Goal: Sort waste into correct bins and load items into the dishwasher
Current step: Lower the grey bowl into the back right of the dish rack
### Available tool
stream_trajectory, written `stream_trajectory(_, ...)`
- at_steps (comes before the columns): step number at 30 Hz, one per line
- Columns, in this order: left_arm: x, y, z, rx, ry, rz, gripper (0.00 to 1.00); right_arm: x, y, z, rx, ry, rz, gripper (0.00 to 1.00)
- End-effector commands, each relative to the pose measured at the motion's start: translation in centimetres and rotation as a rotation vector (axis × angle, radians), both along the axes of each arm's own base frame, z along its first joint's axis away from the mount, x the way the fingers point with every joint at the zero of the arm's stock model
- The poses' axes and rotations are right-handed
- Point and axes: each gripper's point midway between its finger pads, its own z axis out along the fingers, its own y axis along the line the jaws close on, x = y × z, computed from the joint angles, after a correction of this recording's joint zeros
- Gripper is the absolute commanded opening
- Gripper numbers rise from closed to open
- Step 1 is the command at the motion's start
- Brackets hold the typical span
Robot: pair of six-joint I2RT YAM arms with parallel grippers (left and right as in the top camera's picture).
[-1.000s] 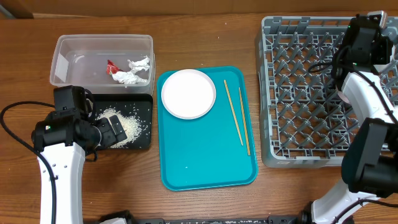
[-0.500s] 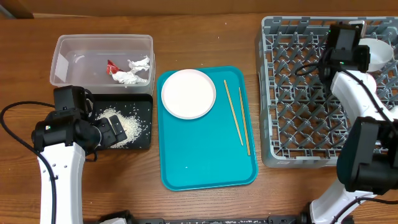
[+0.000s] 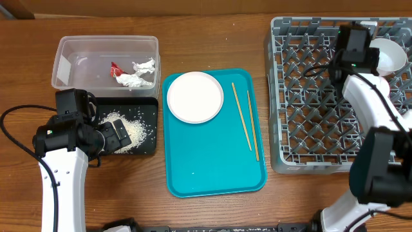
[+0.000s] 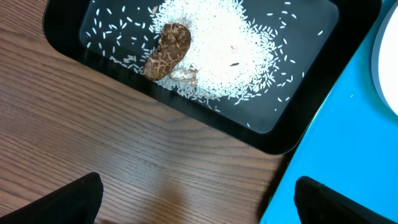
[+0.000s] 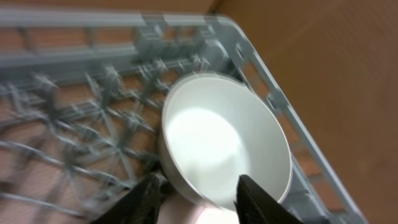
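While the large square grey plastic dish rack (image 3: 322, 96) fills the right of the overhead frame, it looks mostly unloaded, so I judge the dishwasher half of the job well short of done. The teal rectangular serving tray (image 3: 212, 161) sits in the centre with dishes on it. At upper left, the clear rectangular plastic tub (image 3: 106, 45) holds dry waste. Just below it, the shallow black rectangular tray (image 3: 145, 109) holds food waste, so the sorting looks finished. My left pincer (image 4: 205, 202) hangs spread wide over that black tray, holding nothing.

The large flat white round plate (image 3: 195, 96) lies on the teal tray's upper left, waiting to be moved. The white round bowl (image 5: 224, 146) rests in the rack's upper right corner. My right pincer (image 5: 198, 186) has a finger on each side of the bowl's near rim, and it has let go.

The pair of thin wooden chopsticks (image 3: 244, 119) lies along the teal tray's right side, also to be loaded. In the tub sit the crumpled white tissue (image 3: 138, 74) and the small red foil wrapper (image 3: 116, 69). In the black tray lie the small brown food scrap (image 4: 168, 50) and the loose white rice grains (image 4: 230, 50).
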Motion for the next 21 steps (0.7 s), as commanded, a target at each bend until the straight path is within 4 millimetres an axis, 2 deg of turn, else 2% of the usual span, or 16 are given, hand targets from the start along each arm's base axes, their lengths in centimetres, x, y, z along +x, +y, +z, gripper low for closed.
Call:
stream_trajectory(1, 0.0, 0.2, 0.1, 0.006, -0.001, -0.004, 1.0, 1.0, 1.2, 7.0, 0.144, -0.232, 0.11, 0.46)
stream_trajectory(5, 0.0, 0.2, 0.1, 0.006, -0.001, -0.004, 1.0, 0.7, -0.8, 9.4, 0.27, -0.349, 0.083, 0.46)
stream_trajectory(7, 0.0, 0.2, 0.1, 0.006, -0.001, -0.004, 1.0, 0.6, -2.0, 9.8, 0.325, -0.385, 0.082, 0.46)
stream_trajectory(12, 0.0, 0.2, 0.1, 0.006, -0.001, -0.004, 1.0, -0.6, -6.7, 10.0, 0.386, -0.477, -0.011, 0.44)
stream_trajectory(16, 0.0, 0.2, 0.1, 0.006, -0.001, -0.004, 1.0, -1.5, -9.8, 9.0, 0.38, -0.484, -0.071, 0.42)
stream_trajectory(21, 0.0, 0.2, 0.1, 0.006, -0.001, -0.004, 1.0, -1.8, -11.9, 6.0, 0.406, -0.449, -0.13, 0.41)
